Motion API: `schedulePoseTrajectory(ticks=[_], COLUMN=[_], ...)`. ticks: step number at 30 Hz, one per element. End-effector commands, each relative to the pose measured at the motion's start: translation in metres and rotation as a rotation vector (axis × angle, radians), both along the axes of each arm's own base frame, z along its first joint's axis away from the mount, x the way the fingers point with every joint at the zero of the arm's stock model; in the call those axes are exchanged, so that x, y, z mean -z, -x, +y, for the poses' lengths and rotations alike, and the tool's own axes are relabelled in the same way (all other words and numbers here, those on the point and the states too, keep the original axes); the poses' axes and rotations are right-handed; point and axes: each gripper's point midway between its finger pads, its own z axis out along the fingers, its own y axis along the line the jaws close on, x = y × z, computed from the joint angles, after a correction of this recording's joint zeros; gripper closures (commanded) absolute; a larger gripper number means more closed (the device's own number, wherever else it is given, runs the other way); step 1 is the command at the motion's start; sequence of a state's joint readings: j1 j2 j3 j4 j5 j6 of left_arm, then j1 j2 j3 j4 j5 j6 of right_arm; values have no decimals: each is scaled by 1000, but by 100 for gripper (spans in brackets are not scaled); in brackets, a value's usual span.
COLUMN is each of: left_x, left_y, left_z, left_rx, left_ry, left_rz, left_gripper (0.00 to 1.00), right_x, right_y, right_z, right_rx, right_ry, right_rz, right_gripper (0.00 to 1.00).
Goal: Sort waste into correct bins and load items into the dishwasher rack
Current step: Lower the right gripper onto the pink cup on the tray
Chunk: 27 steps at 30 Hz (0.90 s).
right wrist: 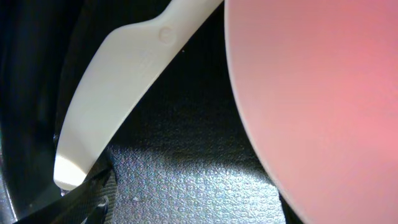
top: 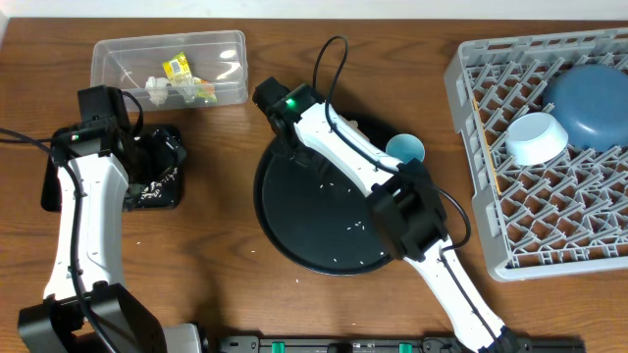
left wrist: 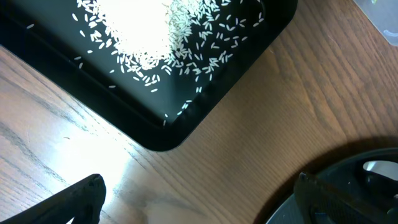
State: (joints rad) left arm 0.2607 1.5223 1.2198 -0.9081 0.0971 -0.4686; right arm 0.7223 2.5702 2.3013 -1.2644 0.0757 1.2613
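The right end effector [top: 277, 123] is hanging over the upper-left edge of the big round black tray [top: 314, 226]. Its jaws are standing wide apart with nothing in them. The small pink cup [right wrist: 311, 93] is sitting very close by on the tray's bumpy floor. A flat white plastic utensil [right wrist: 118, 99] is lying beside it, its long side running from lower left to upper right and its wide round end pointing lower left. The left end effector [left wrist: 200, 180] is wide open too, hovering over the brown wooden counter [left wrist: 280, 106] just off a corner of the shallow black rectangular tray [left wrist: 168, 134], where loose white rice grains [left wrist: 137, 31] are lying in a heap. The clear plastic rectangular tub [top: 108, 49], its long side running left to right, is holding the yellow-green snack wrapper [top: 179, 67] and the crumpled white tissue [top: 157, 90]. The small light-blue cup [top: 405, 149] is resting at the round tray's right edge. In the large grey plastic rack [top: 530, 216], the large dark-blue bowl [top: 589, 93] and the smaller white bowl [top: 537, 139] are sitting side by side.
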Motion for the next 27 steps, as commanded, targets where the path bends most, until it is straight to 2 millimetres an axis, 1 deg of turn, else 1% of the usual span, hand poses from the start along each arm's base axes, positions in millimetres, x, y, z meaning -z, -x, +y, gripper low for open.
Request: schedulePoseTrajectory(ticks=[1, 4, 9, 11, 14, 17, 20, 25, 27], left_x=[-2, -2, -2, -2, -2, -2, -2, -2, -2], left_y=[-1, -1, -1, -1, -1, -1, -1, -1, -1], left_z=[4, 4, 4, 4, 4, 4, 4, 4, 4], left_rx=[-11, -11, -11, -11, -11, -11, -11, -11, -11], left_ry=[-15, -15, -15, -15, -15, -15, -15, -15, -15], left_rz=[-2, -2, -2, -2, -2, -2, -2, -2, -2], left_gripper=[2, 2, 2, 2, 2, 2, 2, 2, 2], right_x=[12, 0, -36, -49, -64, -70, -70, -72, -73], right_y=[4, 3, -2, -3, -3, -4, -8, -10, -11], right_z=[-14, -21, -36, -43, -59, -73, -81, -85, -86], right_rx=[1, -6, -7, -4, 4, 14, -2, -22, -23], right_ry=[46, 78, 159, 183, 235, 276, 283, 275, 284], right_rz=[46, 38, -6, -16, -22, -16, -5, 6, -5], right_gripper=[23, 23, 21, 20, 19, 18, 19, 21, 21])
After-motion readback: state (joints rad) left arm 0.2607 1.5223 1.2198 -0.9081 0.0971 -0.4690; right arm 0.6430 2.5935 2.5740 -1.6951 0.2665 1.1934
